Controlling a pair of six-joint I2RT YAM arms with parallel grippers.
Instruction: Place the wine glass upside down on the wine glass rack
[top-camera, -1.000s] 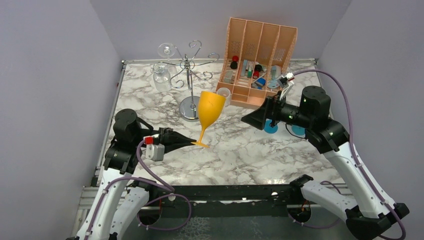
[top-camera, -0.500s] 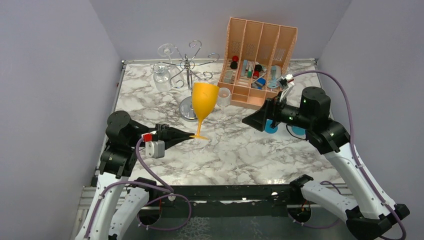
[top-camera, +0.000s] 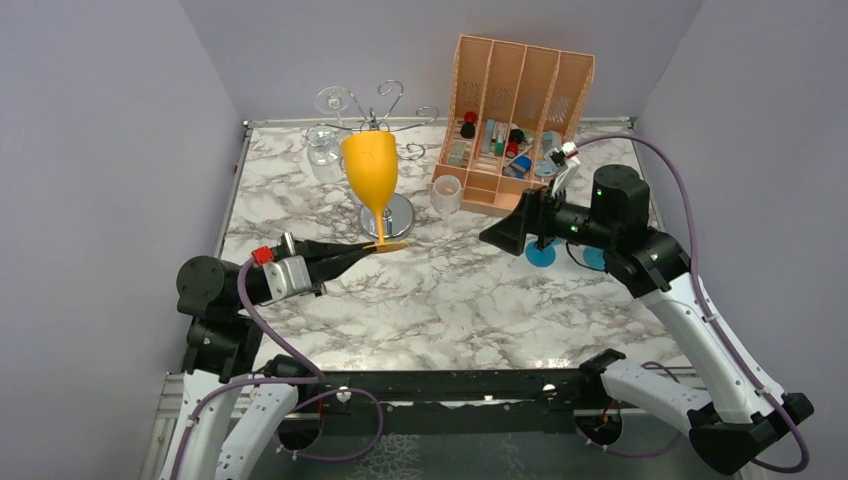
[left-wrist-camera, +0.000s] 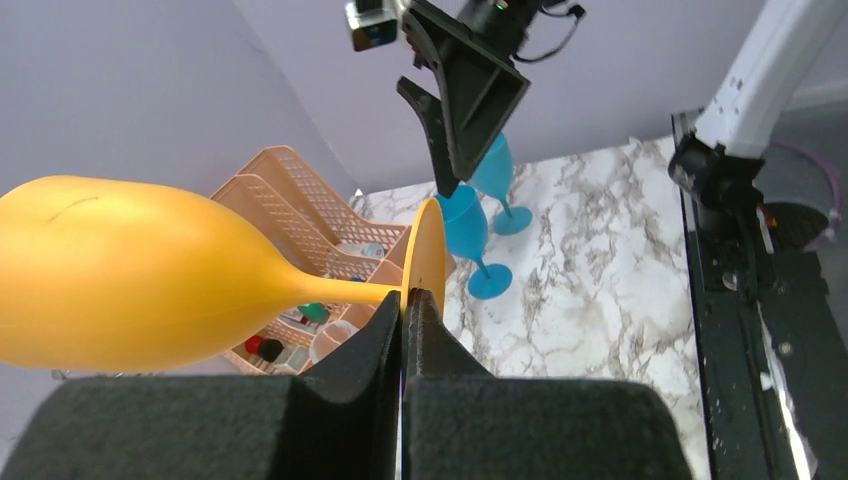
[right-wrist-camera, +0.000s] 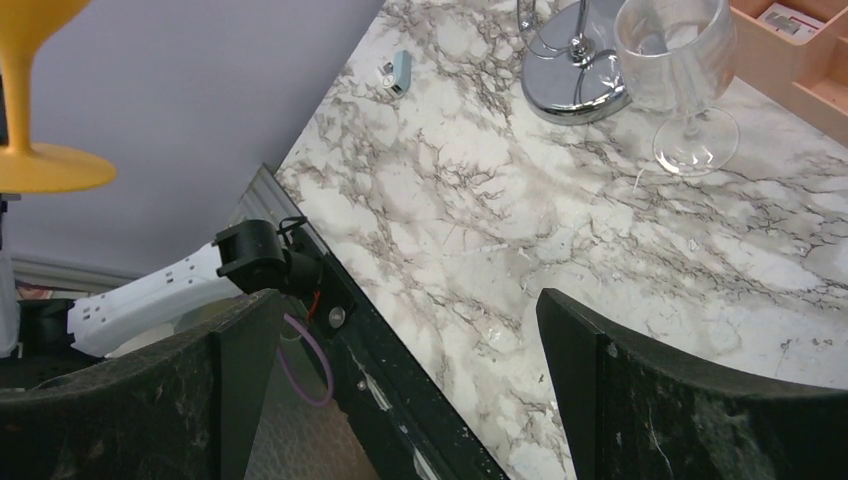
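Observation:
The yellow-orange wine glass (top-camera: 368, 165) is upright and lifted off the table, in front of the silver wire wine glass rack (top-camera: 385, 105). My left gripper (top-camera: 375, 247) is shut on the edge of the glass's round foot. In the left wrist view the gripper (left-wrist-camera: 403, 300) pinches the foot and the glass's bowl (left-wrist-camera: 130, 270) points left. The rack's disc base (top-camera: 397, 213) stands just behind the foot. My right gripper (top-camera: 497, 235) is open and empty above the table's middle right; it also shows in the right wrist view (right-wrist-camera: 410, 380).
A clear glass (top-camera: 322, 145) hangs upside down on the rack's left. Another clear glass (top-camera: 447, 192) stands by the orange slotted organiser (top-camera: 520, 100). Two blue glasses (top-camera: 540, 250) stand under the right arm. A small blue-white item (right-wrist-camera: 398, 70) lies on the marble.
My left gripper has lifted the yellow-orange glass and carried it back and left, from the table's middle to just in front of the rack. The right arm has barely moved.

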